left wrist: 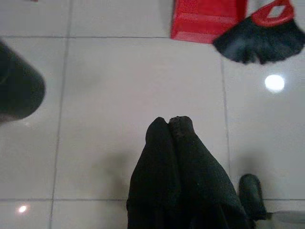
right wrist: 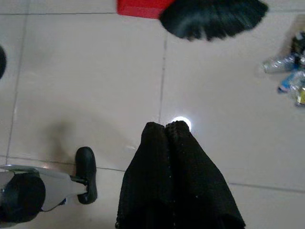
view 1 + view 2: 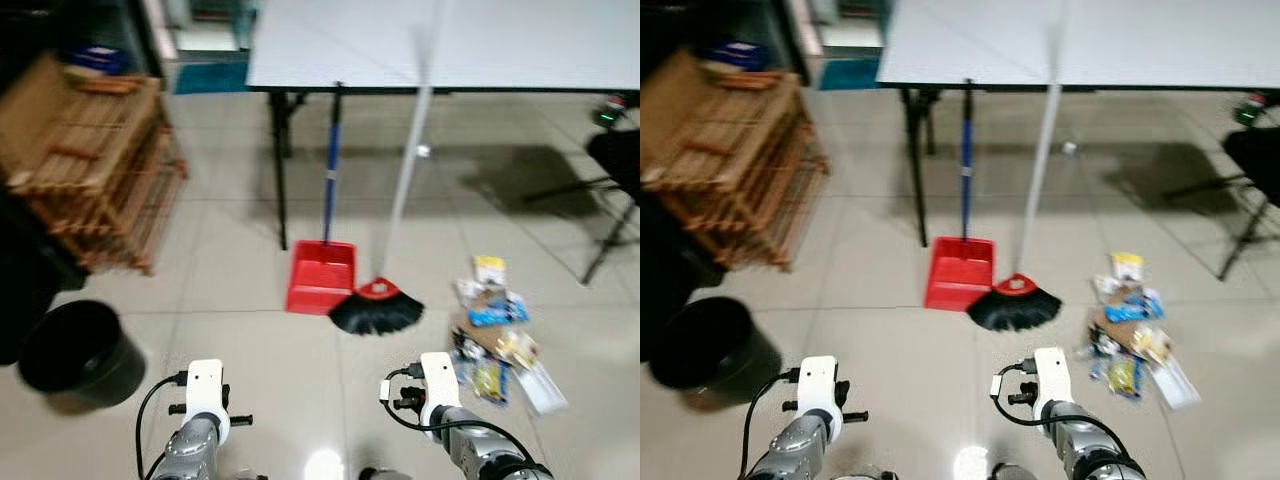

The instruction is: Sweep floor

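Grippers: left gripper (image 1: pixel 168 125) and right gripper (image 2: pixel 165 130) pinched together, empty, high over tiles.
Broom (image 3: pixel 378 305): 12 o'clock (leaning on table (image 3: pixel 440 45)); grasp the pole upright.
Litter (image 3: pixel 498 335): 2 o'clock; sweep toward dustpan (image 3: pixel 321 277).

Both arms high over the floor, side by side

Left gripper (image 1: pixel 168 125) and right gripper (image 2: pixel 165 129) — fingers pressed together, pointing down.

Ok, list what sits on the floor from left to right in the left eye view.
Black bin → stacked wooden racks → red dustpan with its blue handle → black broom head → pile of litter → dark stand at the right edge.
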Robot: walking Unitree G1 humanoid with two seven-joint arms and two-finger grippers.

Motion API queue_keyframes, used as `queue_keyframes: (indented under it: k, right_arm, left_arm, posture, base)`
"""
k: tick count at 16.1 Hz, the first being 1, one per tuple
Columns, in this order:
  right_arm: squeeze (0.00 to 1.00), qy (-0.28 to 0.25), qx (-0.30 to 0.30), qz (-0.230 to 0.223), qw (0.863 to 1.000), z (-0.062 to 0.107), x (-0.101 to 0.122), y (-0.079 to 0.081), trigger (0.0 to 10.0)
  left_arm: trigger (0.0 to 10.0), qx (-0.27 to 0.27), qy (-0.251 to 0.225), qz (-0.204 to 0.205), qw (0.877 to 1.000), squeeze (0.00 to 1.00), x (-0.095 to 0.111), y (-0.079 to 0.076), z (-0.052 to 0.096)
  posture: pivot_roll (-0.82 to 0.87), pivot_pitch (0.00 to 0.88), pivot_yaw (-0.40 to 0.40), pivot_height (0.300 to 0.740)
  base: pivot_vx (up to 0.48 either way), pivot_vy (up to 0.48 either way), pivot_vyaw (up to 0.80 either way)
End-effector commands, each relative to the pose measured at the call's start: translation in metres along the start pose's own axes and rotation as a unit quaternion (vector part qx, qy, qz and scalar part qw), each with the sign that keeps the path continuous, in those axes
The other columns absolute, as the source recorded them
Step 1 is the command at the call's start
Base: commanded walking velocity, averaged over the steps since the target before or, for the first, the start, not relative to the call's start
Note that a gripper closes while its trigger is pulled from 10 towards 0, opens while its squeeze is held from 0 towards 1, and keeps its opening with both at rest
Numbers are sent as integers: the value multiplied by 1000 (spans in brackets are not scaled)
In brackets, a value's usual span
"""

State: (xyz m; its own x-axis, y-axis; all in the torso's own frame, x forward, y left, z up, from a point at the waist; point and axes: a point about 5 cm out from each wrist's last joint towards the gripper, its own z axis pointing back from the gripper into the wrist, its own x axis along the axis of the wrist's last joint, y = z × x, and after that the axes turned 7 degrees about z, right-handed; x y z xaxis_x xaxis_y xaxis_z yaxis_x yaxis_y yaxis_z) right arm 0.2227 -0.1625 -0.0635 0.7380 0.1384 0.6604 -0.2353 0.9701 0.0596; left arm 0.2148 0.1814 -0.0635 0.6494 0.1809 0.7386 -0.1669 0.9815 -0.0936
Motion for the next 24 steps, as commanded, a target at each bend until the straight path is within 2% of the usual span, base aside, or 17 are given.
queue_keyframes:
  k: [1, 8, 15, 18, 24]
  right_arm:
    - [0, -1, 0, -3, 1000, 0, 0, 1, 10000]
    - [0, 0, -2, -1, 1000, 0, -1, 1, 10000]
    - [0, 1, -2, -6, 1000, 0, -1, 1, 10000]
    - [0, -4, -1, -4, 1000, 0, 0, 1, 10000]
    - [0, -4, -3, -3, 1000, -1, 0, 2, 10000]
  left_arm:
    - [10000, 5, 9, -3, 1000, 0, -6, 3, 2]
    - [10000, -3, 9, -13, 1000, 0, -4, 0, 1]
    - [10000, -2, 14, -17, 1000, 0, -6, 0, 1]
    - [10000, -2, 15, -17, 1000, 0, -6, 0, 1]
    - [10000, -3, 15, -20, 1000, 0, -5, 0, 1]
  posture:
    - [18, 73, 3, 740]
    - [17, 76, 2, 740]
    - [18, 74, 3, 740]
    - [18, 75, 3, 740]
    - [18, 75, 4, 740]
  base:
    - [0, 0, 0]
    - [0, 0, 0]
    - [471, 0, 0]
    - [463, 0, -427]
    - [309, 0, 0]
